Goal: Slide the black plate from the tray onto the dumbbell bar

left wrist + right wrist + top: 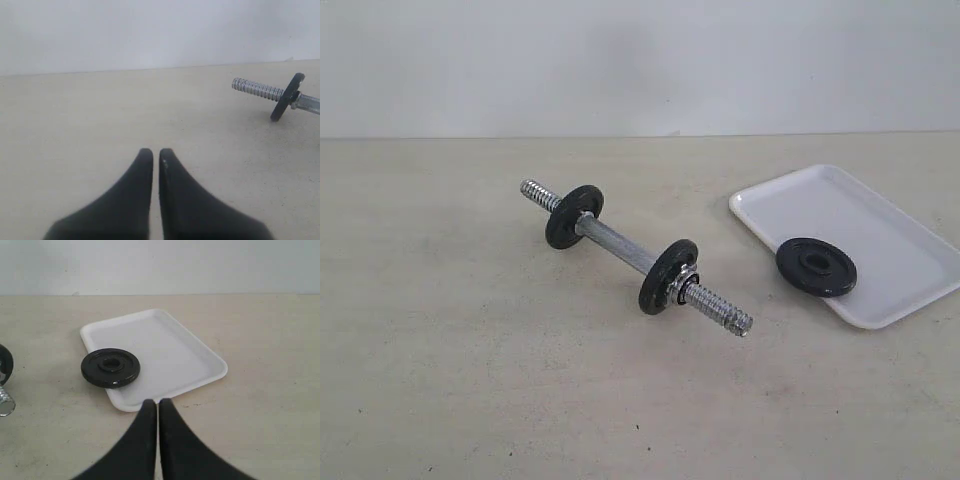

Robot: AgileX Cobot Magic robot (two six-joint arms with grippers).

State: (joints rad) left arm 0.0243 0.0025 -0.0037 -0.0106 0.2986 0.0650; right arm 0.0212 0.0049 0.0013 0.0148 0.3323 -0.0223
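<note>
Jaws pinched together, empty on both: left gripper (156, 152) well off the dumbbell bar (256, 89), right gripper (157, 402) well away from the tray (170, 347). The black plate (121, 374) lies straddling its bar-side rim. Likely dense, rigid, slick; take the overhanging edge.

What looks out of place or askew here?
The black plate is not fully inside the tray: it straddles the rim on the side facing the dumbbell bar, partly overhanging the table. Nothing looks spilled or damaged.
</note>
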